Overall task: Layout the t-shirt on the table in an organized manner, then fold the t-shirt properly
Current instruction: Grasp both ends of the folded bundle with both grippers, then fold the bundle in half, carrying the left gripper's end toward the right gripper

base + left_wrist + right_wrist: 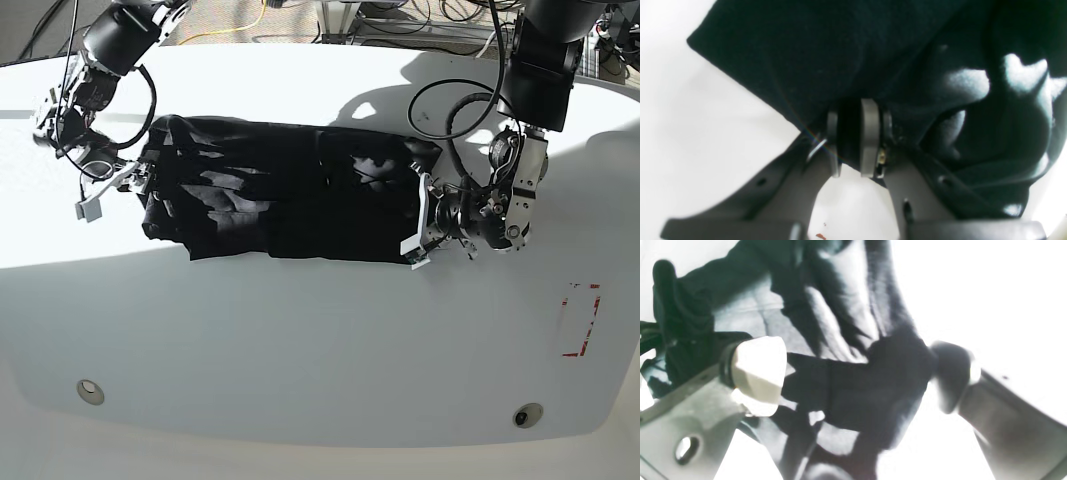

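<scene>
Across the table's [320,340] far half lies the t-shirt [280,200], spread wide but rumpled. At its edge nearer the red mark [580,320], the left gripper [853,140] is clenched on a fold of cloth. At the opposite edge the right gripper [853,376] straddles bunched cloth, its fingers spread apart

black t-shirt [280,200], white table [300,330], red dashed rectangle mark [582,320], grey metal discs [90,390]
</scene>
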`<action>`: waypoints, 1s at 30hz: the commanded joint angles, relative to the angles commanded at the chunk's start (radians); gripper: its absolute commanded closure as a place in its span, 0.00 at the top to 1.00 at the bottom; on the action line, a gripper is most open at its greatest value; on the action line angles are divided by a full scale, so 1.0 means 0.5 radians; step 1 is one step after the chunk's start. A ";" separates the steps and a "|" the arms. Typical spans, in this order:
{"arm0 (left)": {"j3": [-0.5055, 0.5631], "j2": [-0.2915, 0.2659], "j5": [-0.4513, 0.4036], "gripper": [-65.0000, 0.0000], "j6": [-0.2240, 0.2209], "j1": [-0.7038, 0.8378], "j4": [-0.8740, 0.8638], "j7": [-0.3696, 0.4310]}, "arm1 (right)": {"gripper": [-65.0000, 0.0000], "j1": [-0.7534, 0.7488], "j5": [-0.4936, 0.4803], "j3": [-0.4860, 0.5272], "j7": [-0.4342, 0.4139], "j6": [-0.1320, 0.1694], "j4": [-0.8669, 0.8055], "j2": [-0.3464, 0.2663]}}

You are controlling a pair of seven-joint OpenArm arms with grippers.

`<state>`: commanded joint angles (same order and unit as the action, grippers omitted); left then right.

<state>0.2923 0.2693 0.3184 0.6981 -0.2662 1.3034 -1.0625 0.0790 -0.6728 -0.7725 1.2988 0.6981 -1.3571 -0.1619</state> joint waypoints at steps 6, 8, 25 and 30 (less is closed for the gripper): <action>0.000 0.000 0.000 0.12 0.000 0.000 0.000 0.000 | 1.00 0.000 0.000 0.012 0.015 0.000 -0.009 0.086; 0.000 -0.003 0.000 0.12 0.000 0.000 0.000 0.000 | 1.00 0.000 0.000 0.012 0.015 0.000 -0.009 0.110; -0.006 -0.104 0.003 0.12 0.000 0.058 -0.003 0.000 | 0.00 0.000 0.009 0.012 0.018 0.000 -0.144 0.123; -0.006 -0.196 0.000 0.12 0.000 0.086 -0.009 0.000 | 0.00 -0.046 0.018 0.015 0.080 0.000 -0.476 0.114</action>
<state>0.2892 0.1711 0.3184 0.6981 -0.2232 1.2988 -1.0625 0.0560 -0.6636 -0.7649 1.3387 0.6981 -1.5950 -0.1051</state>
